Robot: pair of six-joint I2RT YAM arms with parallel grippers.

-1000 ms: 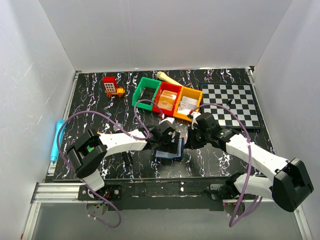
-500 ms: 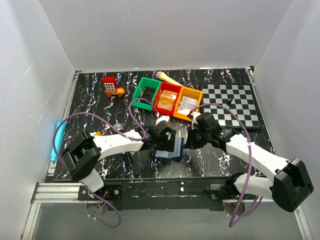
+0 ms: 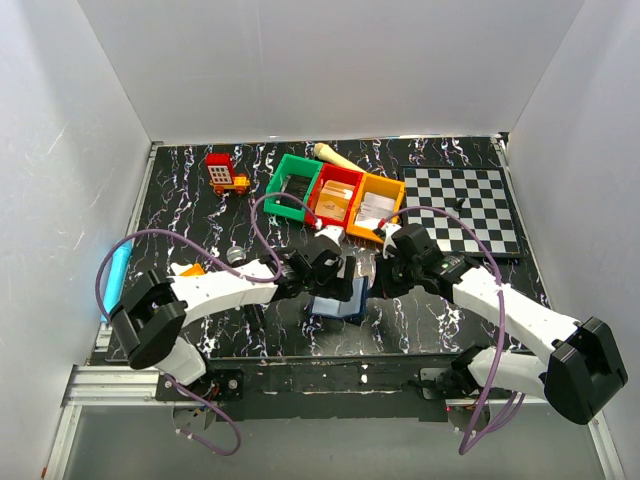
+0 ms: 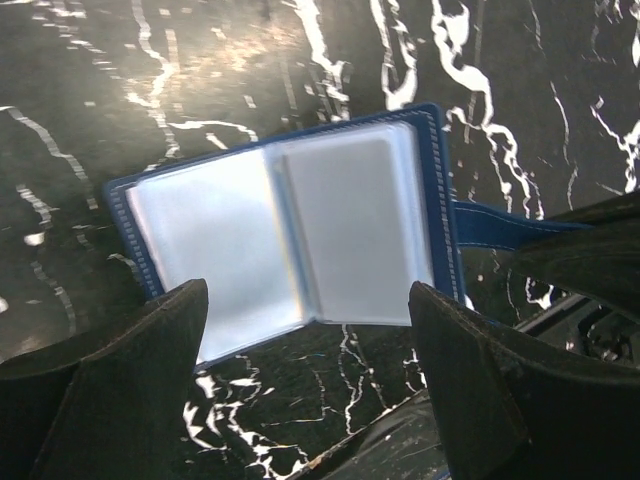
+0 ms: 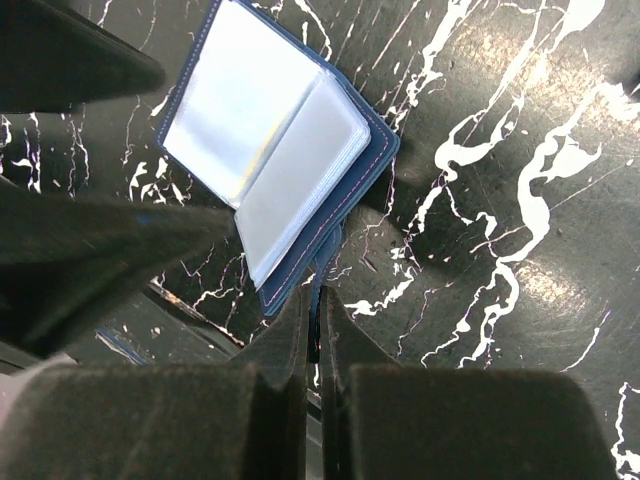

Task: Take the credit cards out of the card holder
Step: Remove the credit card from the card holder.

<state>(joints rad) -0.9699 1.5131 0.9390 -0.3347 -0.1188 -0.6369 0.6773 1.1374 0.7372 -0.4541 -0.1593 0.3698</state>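
On the black table (image 3: 180, 210), just on the near side of the coloured bins (image 3: 276, 190), the left claw (image 4: 307, 300) hangs released. Its fingers are spread either side of the open card holder (image 4: 290, 240), probably ready to reach into a sleeve. The right claw (image 5: 315, 310), also nearside of the bins, is clenched on the holder's strap (image 5: 322, 262), seemingly to pin it open. Glare on the pale sleeves hides any cards.
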